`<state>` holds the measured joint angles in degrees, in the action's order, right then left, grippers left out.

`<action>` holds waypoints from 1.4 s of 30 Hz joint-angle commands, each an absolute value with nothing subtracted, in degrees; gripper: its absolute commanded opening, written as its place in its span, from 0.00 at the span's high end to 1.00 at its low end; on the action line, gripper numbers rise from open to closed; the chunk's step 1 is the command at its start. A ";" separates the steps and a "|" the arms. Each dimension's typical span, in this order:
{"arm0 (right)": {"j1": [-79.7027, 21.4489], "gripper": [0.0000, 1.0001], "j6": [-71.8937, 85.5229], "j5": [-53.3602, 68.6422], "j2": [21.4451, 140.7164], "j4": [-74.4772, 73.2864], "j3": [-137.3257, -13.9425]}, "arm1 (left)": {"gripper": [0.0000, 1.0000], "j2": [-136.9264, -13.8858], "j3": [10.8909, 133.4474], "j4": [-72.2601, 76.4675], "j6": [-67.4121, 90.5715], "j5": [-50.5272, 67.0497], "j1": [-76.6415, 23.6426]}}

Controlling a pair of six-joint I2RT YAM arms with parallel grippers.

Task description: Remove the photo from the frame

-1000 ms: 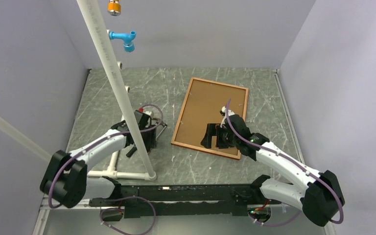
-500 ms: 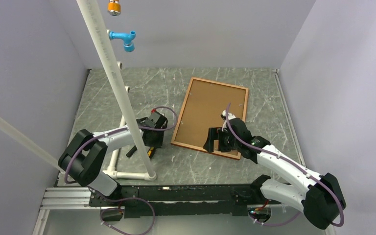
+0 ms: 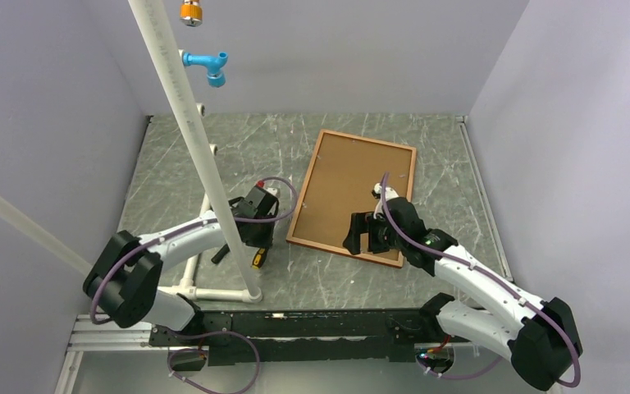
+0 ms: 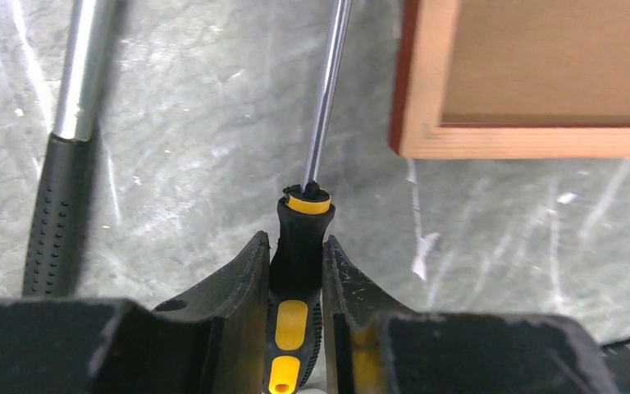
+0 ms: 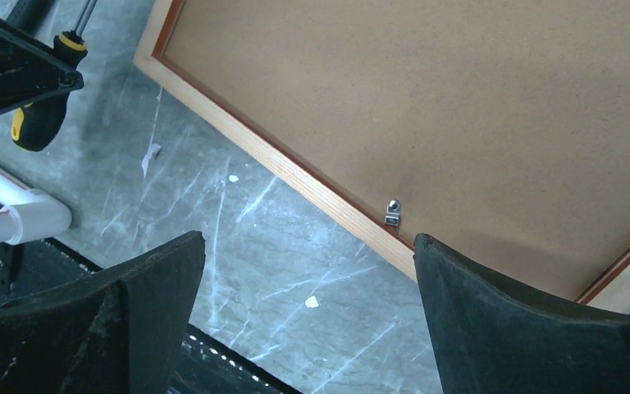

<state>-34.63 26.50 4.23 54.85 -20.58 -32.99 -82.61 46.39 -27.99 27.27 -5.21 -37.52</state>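
Hammer (image 4: pixel 61 189) is lying on the table (image 3: pixel 213 148), far left. Left gripper (image 4: pixel 294 250) is clamping the screwdriver (image 4: pixel 302 226) by its handle, with the shaft lying just beside the frame (image 3: pixel 304 185) corner. Frame is lying face down with the photo (image 3: pixel 349 176) sitting inside it, brown backing up. Right gripper (image 5: pixel 308 246) is hovering over the frame's near edge, jaws spread wide, gripping nothing.

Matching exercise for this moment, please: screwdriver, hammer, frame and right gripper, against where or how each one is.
1 screwdriver
2 hammer
3 frame
4 right gripper

a open, over the frame's near edge
b gripped by the left gripper
c lying back side up
d lying free beside the screwdriver

Pairs: 1-b, 2-d, 3-c, 4-a
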 commanded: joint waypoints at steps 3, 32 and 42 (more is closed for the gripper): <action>-34.54 0.00 24.00 9.88 56.64 -21.72 -37.92 | 1.00 -75.63 47.42 -25.13 29.77 2.12 -37.81; -44.11 0.00 34.78 10.38 71.87 -20.80 -49.08 | 1.00 -68.71 37.97 1.28 40.29 19.11 -33.24; -45.83 0.01 44.29 19.30 65.94 4.22 -38.46 | 1.00 -76.66 41.42 14.86 46.85 28.63 -29.90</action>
